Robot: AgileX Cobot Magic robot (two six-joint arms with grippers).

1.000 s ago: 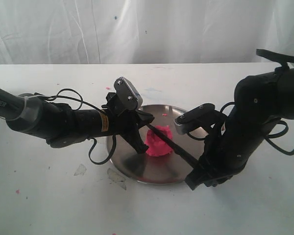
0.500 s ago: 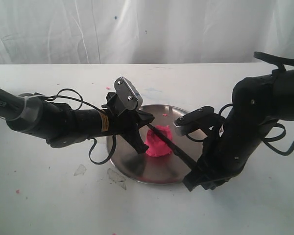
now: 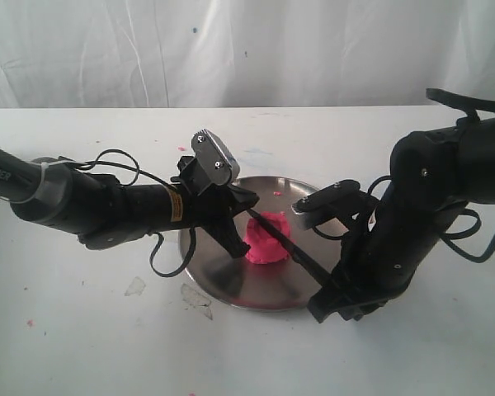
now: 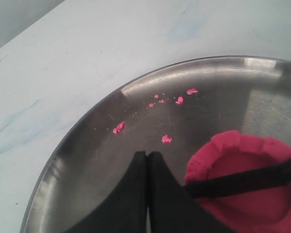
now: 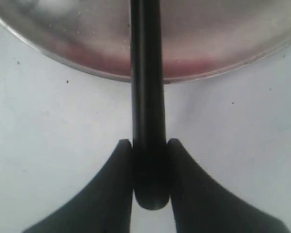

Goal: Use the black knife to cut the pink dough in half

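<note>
Here the left gripper (image 3: 233,237) reaches in over the left part of the round steel plate (image 3: 231,285), its two fingers pressed together with nothing between them; in the left wrist view the closed fingertips (image 4: 146,160) sit low over the plate floor, just beside the pink dough (image 4: 242,194). The pink dough (image 3: 267,239) rests near the middle of the plate, a cup-like mound with a ragged rim. The black knife (image 3: 293,247) lies slanted across its top, the blade crossing the hollow. Small pink crumbs (image 4: 166,139) dot the plate. Off the plate's right edge, over the white table (image 3: 82,346), the right gripper (image 3: 334,301) is clamped on the knife's handle (image 5: 147,160), fingers (image 5: 182,184) tight on both sides.
</note>
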